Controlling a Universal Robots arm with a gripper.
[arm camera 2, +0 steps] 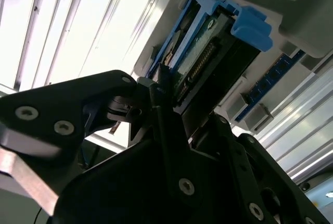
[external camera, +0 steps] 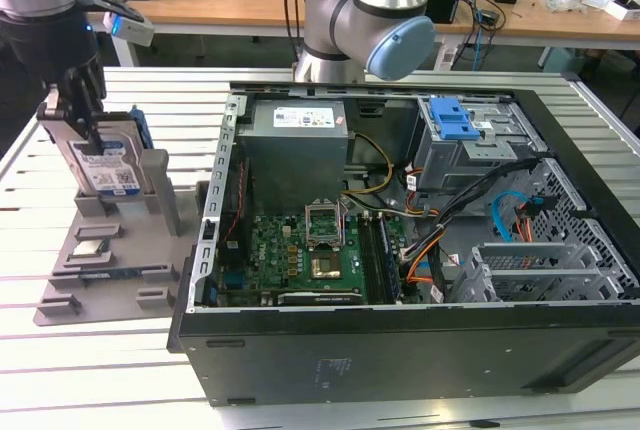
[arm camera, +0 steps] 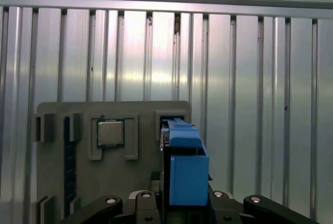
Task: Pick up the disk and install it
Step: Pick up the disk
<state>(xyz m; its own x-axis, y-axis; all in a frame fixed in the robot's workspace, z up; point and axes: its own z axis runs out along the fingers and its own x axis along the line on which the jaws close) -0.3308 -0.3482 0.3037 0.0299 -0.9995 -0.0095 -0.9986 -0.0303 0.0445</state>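
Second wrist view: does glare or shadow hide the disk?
Second wrist view: the table slats glare white and the claw is a near-black silhouette, yet the disk stays visible. First wrist view: bright sheen on the slats, disk clear. Exterior view: even light.

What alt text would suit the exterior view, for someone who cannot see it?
A robot arm's gripper is at the top of a silver disk standing on edge in a grey holder on a slatted metal table. To the exterior view's right lies an open computer case, its circuit board exposed.
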